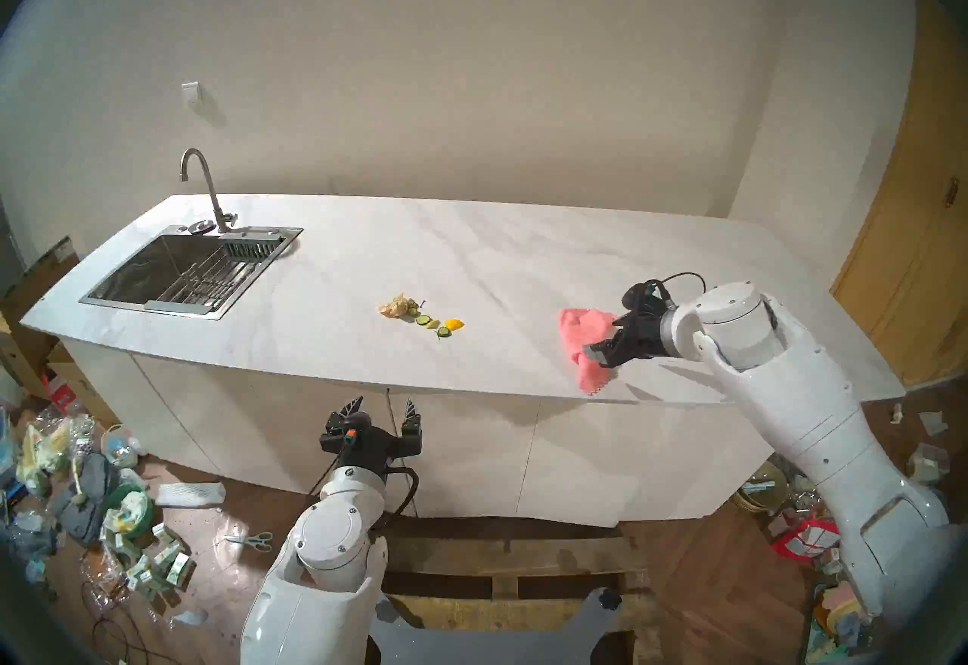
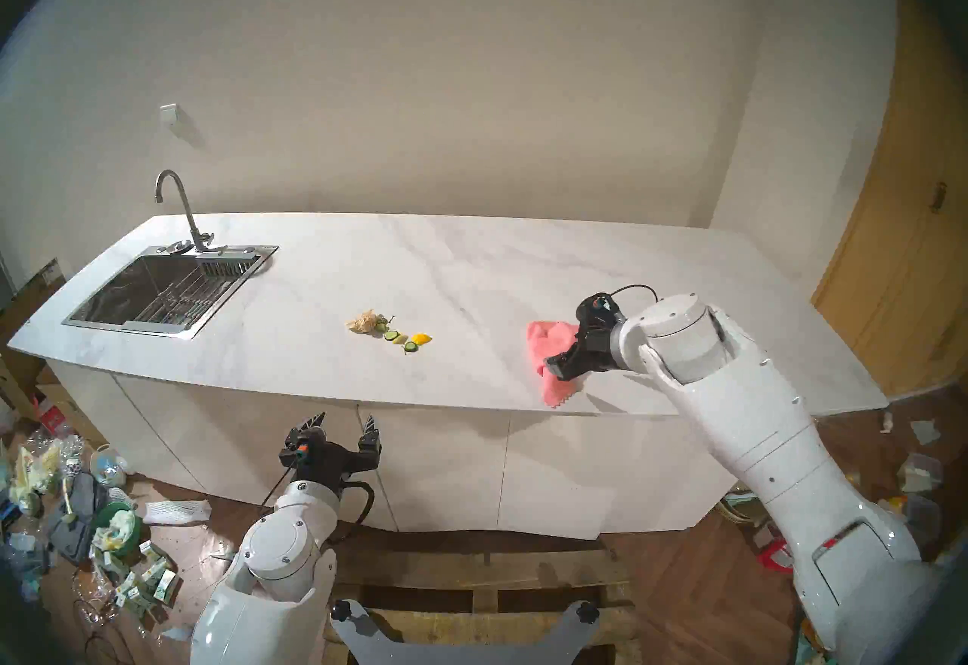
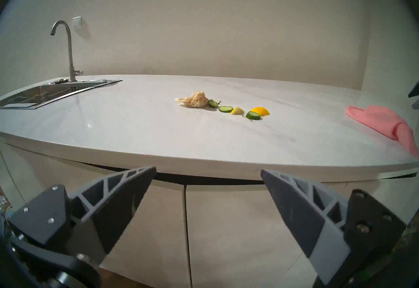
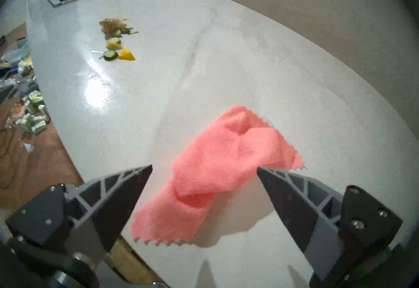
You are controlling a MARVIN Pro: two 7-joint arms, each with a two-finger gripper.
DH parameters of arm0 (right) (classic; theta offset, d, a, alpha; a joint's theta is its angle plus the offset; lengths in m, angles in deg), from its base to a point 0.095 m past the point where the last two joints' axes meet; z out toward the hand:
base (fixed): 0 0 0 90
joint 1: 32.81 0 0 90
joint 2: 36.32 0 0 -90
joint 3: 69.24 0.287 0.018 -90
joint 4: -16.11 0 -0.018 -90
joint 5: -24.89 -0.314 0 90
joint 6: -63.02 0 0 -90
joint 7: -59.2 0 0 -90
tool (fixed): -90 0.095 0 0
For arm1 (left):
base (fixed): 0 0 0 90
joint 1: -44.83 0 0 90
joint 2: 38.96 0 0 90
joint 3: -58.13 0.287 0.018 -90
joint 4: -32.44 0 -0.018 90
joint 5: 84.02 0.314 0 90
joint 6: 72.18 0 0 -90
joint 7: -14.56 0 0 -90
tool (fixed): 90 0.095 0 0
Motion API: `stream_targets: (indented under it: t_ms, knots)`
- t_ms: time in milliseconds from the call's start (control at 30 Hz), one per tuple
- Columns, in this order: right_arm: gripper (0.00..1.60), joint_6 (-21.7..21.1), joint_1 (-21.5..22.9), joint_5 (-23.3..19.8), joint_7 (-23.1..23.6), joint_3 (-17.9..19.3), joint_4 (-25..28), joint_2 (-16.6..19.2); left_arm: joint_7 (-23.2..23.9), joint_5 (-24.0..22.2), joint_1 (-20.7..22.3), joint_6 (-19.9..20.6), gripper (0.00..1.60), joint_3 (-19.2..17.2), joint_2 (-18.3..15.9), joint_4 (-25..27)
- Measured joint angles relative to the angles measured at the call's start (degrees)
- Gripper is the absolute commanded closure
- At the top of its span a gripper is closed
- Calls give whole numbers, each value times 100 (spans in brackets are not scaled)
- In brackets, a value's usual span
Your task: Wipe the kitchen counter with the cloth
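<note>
- Because the cloth (image 4: 217, 167) lies crumpled and half-folded at the counter's near edge, one zigzag corner at or just past the lip, a careless pinch could drag it off to the floor.
- It rests free on the kitchen counter (image 1: 471, 250), toward the robot's right end, well apart from the food scraps; nothing holds it.
- The right gripper (image 4: 204, 168) hangs above it with its jaws spread wide and empty, one tip on each side of the bunched middle in the wrist view; if it closes on the top fold only, the fabric may slip out or trail as a thin strip that wipes poorly.
- If the tips come down too hard, they could scrape the slab instead of gathering cloth.
- The left gripper (image 3: 208, 170) waits below the counter's front edge, jaws also apart, holding nothing.
- A sweep toward the scraps could scatter them or push them over the front edge rather than collecting them.
- Count, outward from the cloth: one pink cloth; two yellow fruit pieces (image 3: 260, 111); three cucumber slices (image 3: 226, 109); one beige crumpled wad (image 3: 196, 100); a thin stem or two, too small to be sure.
- Further left: one sink (image 1: 178, 276), one faucet (image 1: 207, 187); two arms in all.
</note>
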Motion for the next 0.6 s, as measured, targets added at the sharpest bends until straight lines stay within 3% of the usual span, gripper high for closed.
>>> stream_targets:
  t_ms: [200,400,600]
  knots:
    - [0,-176,-112,-650,229,456,116,213,0,0,-10,0,0,1,-1,36]
    - [0,-244,-368,-1196,-254,1080,288,110,0,-2,-28,0,0,2,-3,82]
    - [0,-58,-757,-1186,-884,1481,545,-258,0,-3,-40,0,0,3,-5,104]
